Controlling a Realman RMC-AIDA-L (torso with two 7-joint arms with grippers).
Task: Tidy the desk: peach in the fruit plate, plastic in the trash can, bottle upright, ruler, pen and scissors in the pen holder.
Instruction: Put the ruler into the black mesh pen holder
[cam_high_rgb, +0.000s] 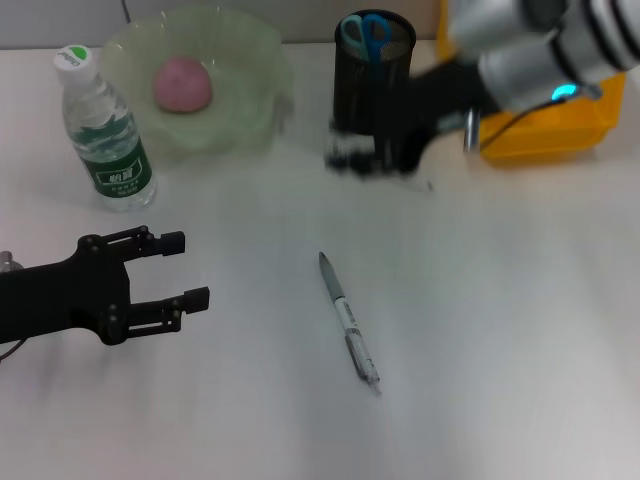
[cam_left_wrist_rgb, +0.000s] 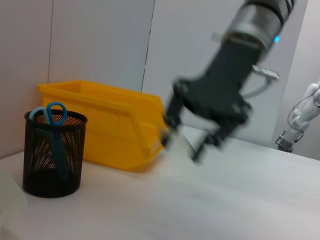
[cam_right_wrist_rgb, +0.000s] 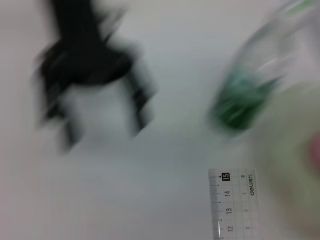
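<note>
- head view: the left gripper (cam_high_rgb: 190, 270) hangs low over the white desk (cam_high_rgb: 500, 330) at about 8 o'clock, its two fingers spread wide with nothing between them.
- the right gripper (cam_high_rgb: 365, 160) is a dark smear just in front of the black mesh pen holder (cam_high_rgb: 373, 70) at 1 o'clock; whether its fingers are parted or closed i cannot tell here.
- blue-handled scissors (cam_high_rgb: 364, 32) stand inside the pen holder.
- a grey pen (cam_high_rgb: 348, 320) lies alone on the desk near centre, towards 6 o'clock.
- a water bottle (cam_high_rgb: 103, 130) with a green label stands upright at 10 o'clock, just beside the pale green fruit plate (cam_high_rgb: 240, 110), which holds a pink peach (cam_high_rgb: 182, 84).
- a yellow bin (cam_high_rgb: 560, 125) sits at 2 o'clock behind the right arm.
- left wrist view: the right gripper (cam_left_wrist_rgb: 187, 140) shows blurred above the desk with a pale clear strip at its fingers; the pen holder (cam_left_wrist_rgb: 52, 155) with the scissors (cam_left_wrist_rgb: 50, 120) stands in front of the yellow bin (cam_left_wrist_rgb: 110, 125).
- right wrist view: a clear ruler (cam_right_wrist_rgb: 232, 205) with printed numbers juts in from the near edge, right of centre; beyond it are the blurred left gripper (cam_right_wrist_rgb: 102, 127) and the water bottle (cam_right_wrist_rgb: 245, 97).
</note>
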